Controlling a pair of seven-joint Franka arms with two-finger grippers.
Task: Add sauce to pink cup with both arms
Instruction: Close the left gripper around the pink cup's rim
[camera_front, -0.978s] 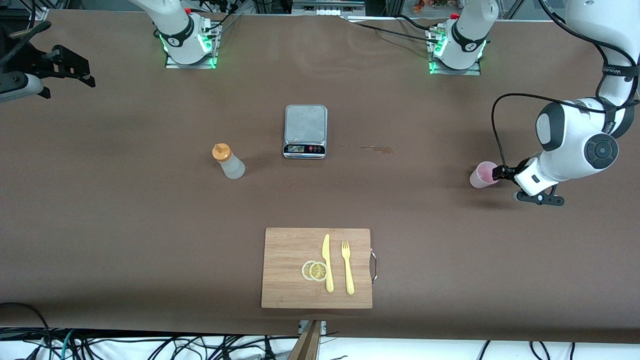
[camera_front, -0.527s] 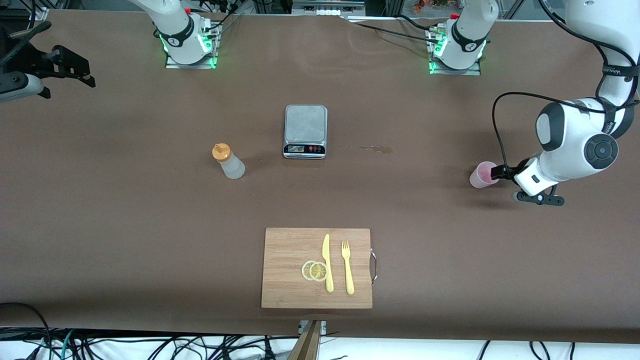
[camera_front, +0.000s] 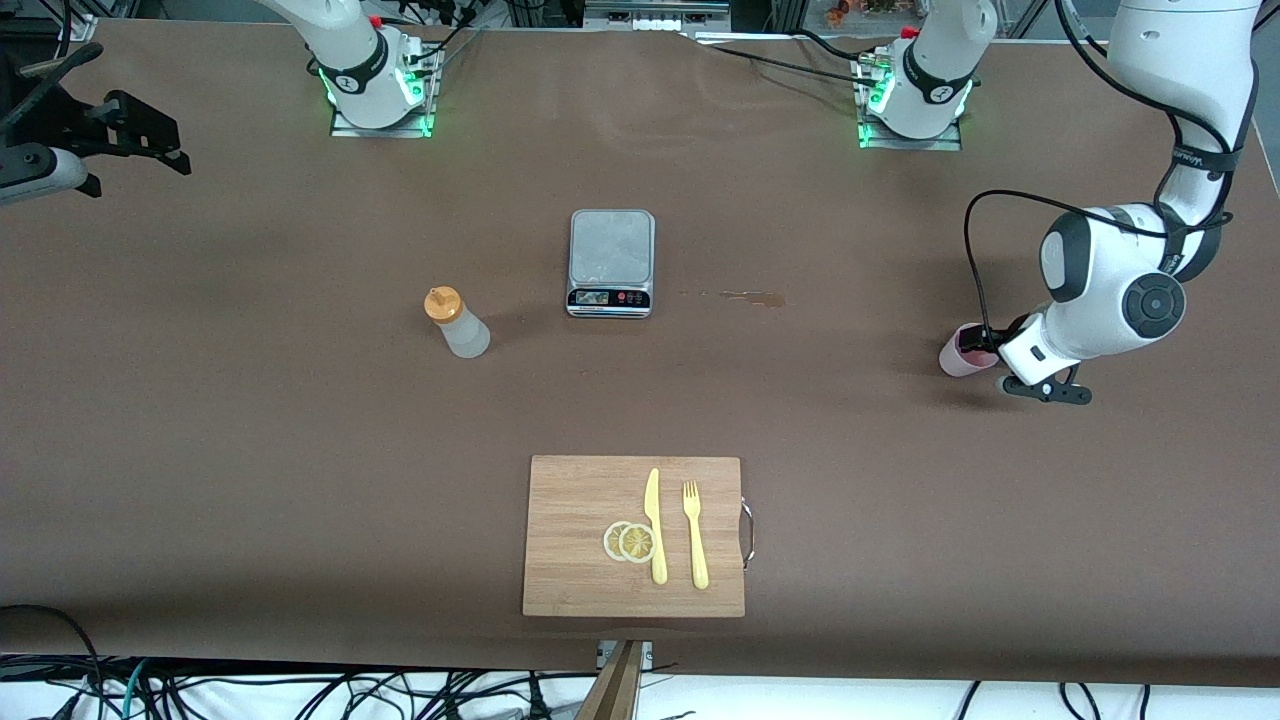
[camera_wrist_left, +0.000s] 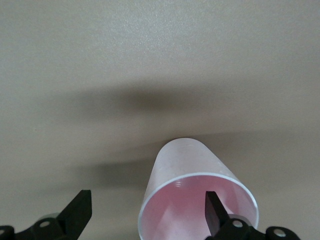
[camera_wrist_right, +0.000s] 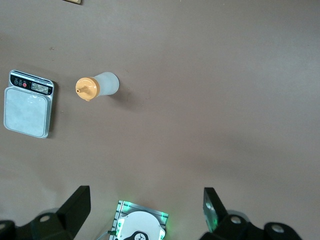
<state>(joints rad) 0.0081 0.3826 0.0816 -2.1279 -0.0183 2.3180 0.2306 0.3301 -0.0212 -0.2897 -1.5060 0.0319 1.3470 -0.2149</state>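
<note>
Scale beside sauce | board nearer cam | L gripper open at pink cup

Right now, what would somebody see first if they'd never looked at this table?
Probably the left claw at the left arm's end of the table, open, with one finger inside the pink cup. Next, the sauce bottle standing alone beside the scale, and the wooden board with a yellow knife and fork.
</note>
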